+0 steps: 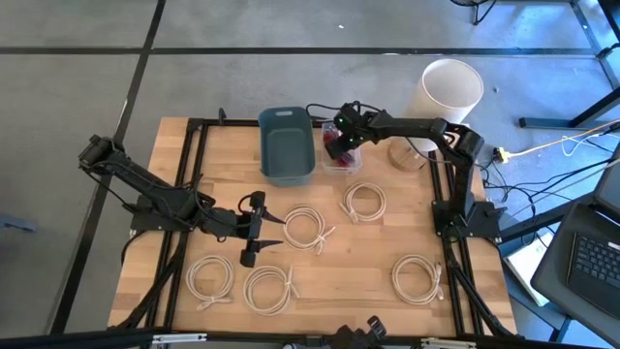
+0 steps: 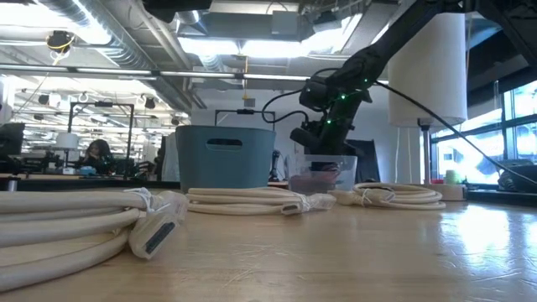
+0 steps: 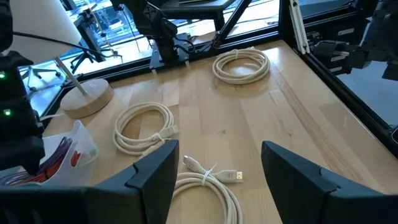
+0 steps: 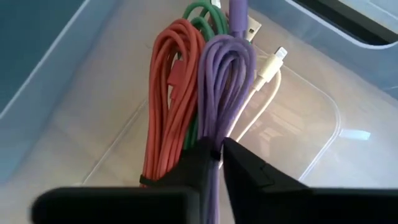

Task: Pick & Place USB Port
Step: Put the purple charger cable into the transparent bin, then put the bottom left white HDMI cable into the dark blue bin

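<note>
Purple cable pinched by right end effector; no legible labels.

A: How many coiled white cables lie on the tabletop?

B: Five.

A: And containers?

B: One blue bin, one clear tray (holding four coloured cables: red, purple, green, white).

A: Arms?

B: Two.

Purple cable — lower end hidden between right gripper fingers.
</note>
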Controlling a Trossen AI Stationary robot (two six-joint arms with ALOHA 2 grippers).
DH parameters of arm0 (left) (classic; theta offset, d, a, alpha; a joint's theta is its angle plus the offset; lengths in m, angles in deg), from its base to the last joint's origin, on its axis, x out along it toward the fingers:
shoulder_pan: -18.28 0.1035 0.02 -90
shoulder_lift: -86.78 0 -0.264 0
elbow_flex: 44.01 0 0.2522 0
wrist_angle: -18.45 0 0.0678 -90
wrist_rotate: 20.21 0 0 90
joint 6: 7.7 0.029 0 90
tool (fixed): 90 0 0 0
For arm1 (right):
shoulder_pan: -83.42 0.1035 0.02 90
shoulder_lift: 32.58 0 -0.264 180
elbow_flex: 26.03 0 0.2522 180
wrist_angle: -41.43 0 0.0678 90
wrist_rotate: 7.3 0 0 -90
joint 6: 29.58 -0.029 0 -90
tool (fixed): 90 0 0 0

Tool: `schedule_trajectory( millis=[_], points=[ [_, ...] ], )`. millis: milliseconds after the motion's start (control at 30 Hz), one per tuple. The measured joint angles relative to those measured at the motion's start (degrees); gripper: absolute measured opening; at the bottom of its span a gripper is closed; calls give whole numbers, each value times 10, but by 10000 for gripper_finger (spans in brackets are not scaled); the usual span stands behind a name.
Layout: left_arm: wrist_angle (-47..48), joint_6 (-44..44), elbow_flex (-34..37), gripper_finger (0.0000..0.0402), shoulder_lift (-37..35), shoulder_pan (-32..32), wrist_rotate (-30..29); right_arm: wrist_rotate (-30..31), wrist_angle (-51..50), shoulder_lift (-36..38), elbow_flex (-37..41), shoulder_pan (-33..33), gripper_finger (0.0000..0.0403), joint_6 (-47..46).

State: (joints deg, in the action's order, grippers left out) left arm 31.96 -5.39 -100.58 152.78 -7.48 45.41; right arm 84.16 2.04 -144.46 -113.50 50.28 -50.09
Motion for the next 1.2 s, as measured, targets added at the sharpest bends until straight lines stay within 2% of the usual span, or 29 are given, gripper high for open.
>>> schedule_trajectory(
  millis=[267, 467, 700, 1033, 1200],
  points=[
    [0, 0, 0, 223, 0, 0, 0, 9, 3, 0, -6, 0, 139, 2],
    [4, 0, 0, 223, 0, 0, 0, 9, -9, 0, -38, 4, 180, 2],
    [5, 0, 0, 223, 0, 0, 0, 41, -99, 0, -105, 24, 184, 14],
    [16, -1, 0, 223, 0, 0, 0, 201, -364, 0, -259, 102, 170, 43],
    [17, -5, 0, 223, 0, 0, 0, 219, -489, 1, -352, 153, 170, 26]
  ],
)
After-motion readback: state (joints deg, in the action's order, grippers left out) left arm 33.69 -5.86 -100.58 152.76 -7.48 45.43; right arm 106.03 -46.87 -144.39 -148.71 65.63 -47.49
